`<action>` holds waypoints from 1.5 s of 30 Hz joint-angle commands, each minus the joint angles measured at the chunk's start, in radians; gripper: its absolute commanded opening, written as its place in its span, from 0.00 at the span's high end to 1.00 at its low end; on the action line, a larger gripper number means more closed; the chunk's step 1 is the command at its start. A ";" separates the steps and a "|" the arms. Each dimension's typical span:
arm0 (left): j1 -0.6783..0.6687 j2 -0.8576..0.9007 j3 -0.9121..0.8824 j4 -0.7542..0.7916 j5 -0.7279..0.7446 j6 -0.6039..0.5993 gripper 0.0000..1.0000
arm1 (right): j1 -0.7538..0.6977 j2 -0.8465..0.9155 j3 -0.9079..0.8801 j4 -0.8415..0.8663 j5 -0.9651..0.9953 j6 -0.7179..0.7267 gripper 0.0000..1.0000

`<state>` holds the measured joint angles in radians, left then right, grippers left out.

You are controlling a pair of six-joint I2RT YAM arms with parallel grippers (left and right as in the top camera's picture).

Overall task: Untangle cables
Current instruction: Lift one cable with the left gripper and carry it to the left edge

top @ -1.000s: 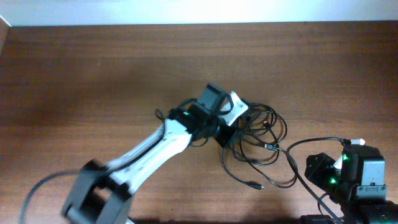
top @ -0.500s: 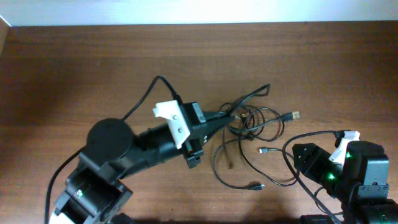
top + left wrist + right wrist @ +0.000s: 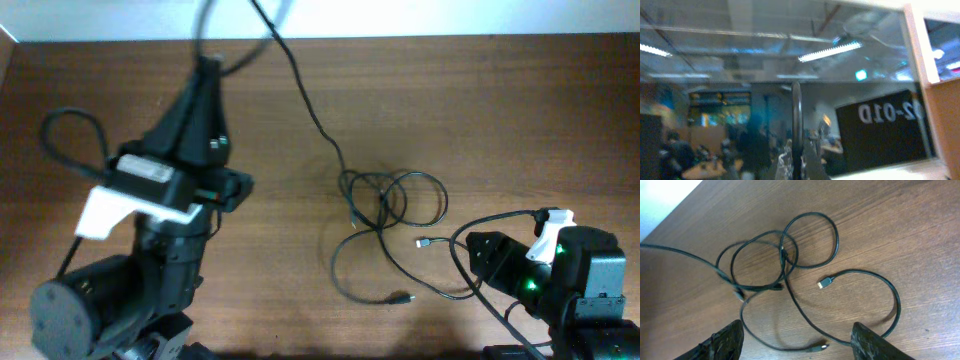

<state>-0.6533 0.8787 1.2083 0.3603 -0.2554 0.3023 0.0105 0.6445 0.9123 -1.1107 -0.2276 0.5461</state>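
Black cables (image 3: 385, 200) lie in loose overlapping loops on the wooden table (image 3: 520, 110), with small plugs (image 3: 422, 242) free at the front. One cable (image 3: 305, 100) rises out of the loops and runs off the top edge. My left gripper (image 3: 207, 62) is lifted high at the left and shut on it. The left wrist view has this cable (image 3: 796, 115) standing straight up between the closed fingers of the left gripper (image 3: 797, 165). My right gripper (image 3: 797, 345) hangs open well above the table, to the right of the loops (image 3: 782, 255), with a plug end (image 3: 822, 345) on the table between its fingertips.
The left arm's own thick wire (image 3: 75, 130) loops out at the left. The right arm's wire (image 3: 500, 225) curves near the loops at the right. A pale wall edge (image 3: 400, 15) borders the table at the back.
My left arm has risen from the tangle and swung left, drawing one cable up and out. The loops on the table have loosened and shifted. The right arm barely moved.
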 commanded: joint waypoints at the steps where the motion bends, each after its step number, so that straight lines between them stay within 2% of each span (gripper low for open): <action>1: 0.002 -0.009 0.014 0.028 -0.048 0.067 1.00 | -0.004 -0.003 0.007 0.000 -0.005 -0.042 0.32; 6: 0.002 -0.008 0.014 0.085 -0.048 0.067 1.00 | -0.004 -0.003 0.007 0.000 -0.008 -0.086 0.33; 9: 0.002 -0.008 0.014 0.109 -0.048 0.068 1.00 | -0.004 0.006 0.007 0.007 -0.084 -0.154 0.33; 12: 0.002 -0.008 0.014 0.090 -0.050 0.152 1.00 | -0.004 0.042 0.007 -0.001 -0.087 -0.154 0.33; 15: 0.002 -0.008 0.014 -0.003 -0.221 0.254 1.00 | -0.004 0.105 0.007 -0.001 -0.087 -0.154 0.33; 17: 0.002 -0.006 0.014 -0.026 -0.423 0.356 1.00 | -0.004 0.150 0.007 -0.001 -0.088 -0.154 0.34; 19: 0.036 -0.007 0.014 -0.044 -0.557 0.411 1.00 | -0.004 0.188 0.007 0.000 -0.107 -0.154 0.42; 23: 0.252 -0.003 0.014 -0.274 -0.594 0.409 1.00 | -0.004 0.206 0.007 0.000 -0.139 -0.155 0.42; 27: 0.510 0.023 0.014 -0.432 -0.593 0.290 1.00 | -0.004 0.206 0.007 0.000 -0.174 -0.173 0.41; 28: 0.654 0.041 0.014 -0.483 -0.552 0.206 1.00 | -0.004 0.206 0.007 -0.003 -0.181 -0.176 0.41; 31: 0.928 0.085 0.014 -0.612 -0.431 -0.022 1.00 | -0.004 0.206 0.007 -0.007 -0.180 -0.177 0.41; 33: 1.069 0.131 0.014 -0.675 -0.340 -0.106 1.00 | -0.004 0.206 0.007 -0.010 -0.185 -0.192 0.41; 37: 1.179 0.285 0.014 -0.732 -0.308 -0.160 1.00 | -0.004 0.206 0.007 -0.021 -0.185 -0.203 0.41; 42: 1.295 0.522 0.014 -0.846 -0.304 -0.378 1.00 | -0.004 0.206 0.007 -0.037 -0.183 -0.237 0.41; 45: 1.335 0.618 0.014 -0.889 -0.226 -0.430 1.00 | -0.004 0.206 0.007 -0.036 -0.183 -0.236 0.41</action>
<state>0.6502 1.4361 1.2163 -0.5068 -0.5507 -0.0410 0.0105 0.8539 0.9123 -1.1473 -0.4011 0.3283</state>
